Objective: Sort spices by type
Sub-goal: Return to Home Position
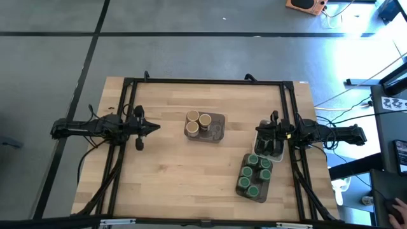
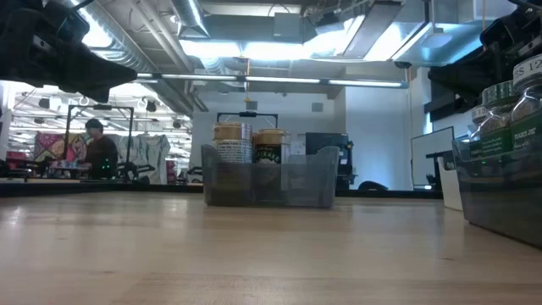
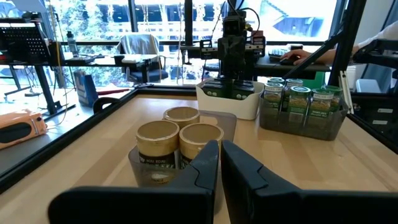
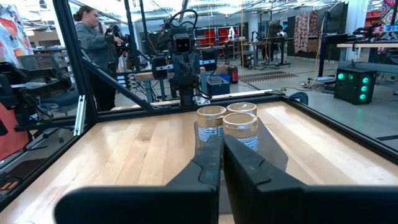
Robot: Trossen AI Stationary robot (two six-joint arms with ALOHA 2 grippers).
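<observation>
Green-lidded jars (image 2: 506, 127) with partly legible "TRADER JOE" labels, in dark tray (image 2: 505, 213)

Robotics lab, no question: a wooden counter (image 1: 191, 172) caged in a black metal frame (image 1: 203, 81), cables (image 1: 337, 109) trailing across the grey concrete floor (image 1: 51, 51), bare ceiling ducts (image 2: 161, 38) and strip lights (image 2: 279, 82) overhead, a person (image 4: 93, 43) at cluttered workstations (image 4: 280, 48) beyond, office chair (image 3: 140, 50) by big windows (image 3: 155, 17).

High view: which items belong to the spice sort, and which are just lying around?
Job: tan-lid jars in the grey bin; green-lid jars in the dark bin; dark tins in the white tray.
Lying about: orange device and cables on the floor.
</observation>
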